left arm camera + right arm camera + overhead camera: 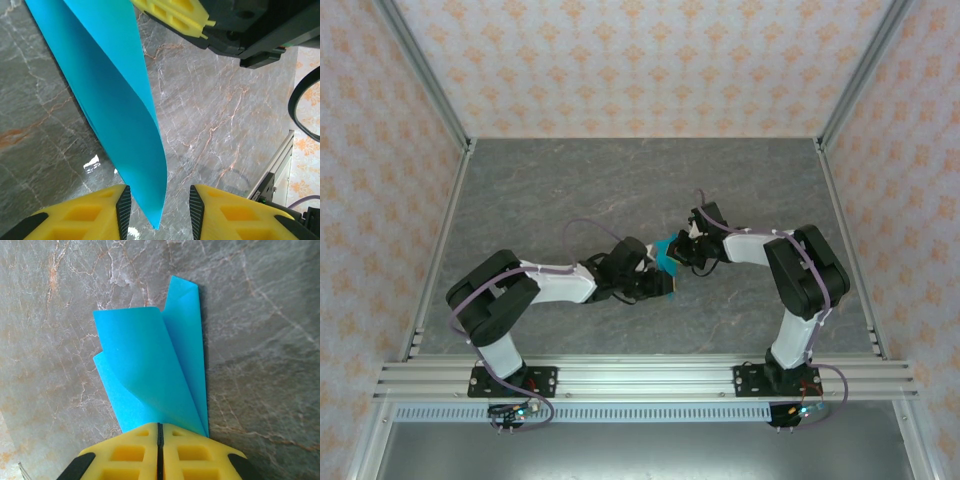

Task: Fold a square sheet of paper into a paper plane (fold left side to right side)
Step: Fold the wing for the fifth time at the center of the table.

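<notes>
Right claw (159, 432) is clamped on thin, curled cyan paper (145, 365). Left claw (160, 207) is spread around its pointed corner, above veined marble (225, 115).

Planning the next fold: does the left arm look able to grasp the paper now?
Likely yes: the left gripper is open with a corner of the paper between its fingers, nothing blocking; the right gripper holds it.

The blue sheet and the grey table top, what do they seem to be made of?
Blue sheet: thin matte paper by the look; it curls softly and holds sharp creases. Table top: grey marble-veined surface with a glossy glare spot; real stone or printed laminate, I cannot tell.
</notes>
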`<state>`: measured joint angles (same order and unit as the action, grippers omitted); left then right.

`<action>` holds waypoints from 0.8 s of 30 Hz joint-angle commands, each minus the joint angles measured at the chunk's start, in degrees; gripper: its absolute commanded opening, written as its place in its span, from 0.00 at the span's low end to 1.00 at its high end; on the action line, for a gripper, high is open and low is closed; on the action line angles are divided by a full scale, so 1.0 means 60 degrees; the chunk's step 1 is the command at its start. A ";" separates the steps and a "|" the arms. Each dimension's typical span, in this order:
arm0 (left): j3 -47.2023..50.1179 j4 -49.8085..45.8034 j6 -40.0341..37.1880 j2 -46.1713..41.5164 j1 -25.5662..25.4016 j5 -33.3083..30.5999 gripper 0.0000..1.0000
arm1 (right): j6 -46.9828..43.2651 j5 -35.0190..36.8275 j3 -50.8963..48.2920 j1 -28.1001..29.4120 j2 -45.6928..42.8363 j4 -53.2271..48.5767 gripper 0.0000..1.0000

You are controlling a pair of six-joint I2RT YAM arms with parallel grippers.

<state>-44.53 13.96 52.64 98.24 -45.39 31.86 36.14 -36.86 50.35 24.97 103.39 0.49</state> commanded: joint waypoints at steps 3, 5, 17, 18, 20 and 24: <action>-0.0383 0.0100 0.0089 0.0165 -0.0124 -0.0153 0.37 | -0.0096 0.0789 -0.0275 0.0004 0.0506 -0.1045 0.09; -0.0449 -0.0017 0.0034 0.0242 -0.0136 -0.0168 0.37 | -0.0094 0.0768 -0.0260 0.0009 0.0503 -0.1047 0.09; -0.0635 -0.0187 0.0016 0.0604 -0.0251 -0.0121 0.37 | -0.0105 0.0768 -0.0247 0.0002 0.0503 -0.1045 0.09; -0.0646 -0.0208 0.0012 0.0627 -0.0263 -0.0109 0.36 | -0.0119 0.0768 -0.0247 -0.0001 0.0514 -0.1050 0.09; -0.0652 -0.0224 0.0002 0.0634 -0.0275 -0.0113 0.34 | -0.0102 0.0768 -0.0260 -0.0001 0.0524 -0.1037 0.09; -0.0678 -0.0368 -0.0032 0.0644 -0.0309 -0.0127 0.32 | -0.0105 0.0768 -0.0255 0.0001 0.0560 -0.1030 0.09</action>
<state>-46.92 13.06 52.60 101.49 -46.74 31.86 36.14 -36.86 50.35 24.97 103.42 0.49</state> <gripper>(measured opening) 0.328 0.096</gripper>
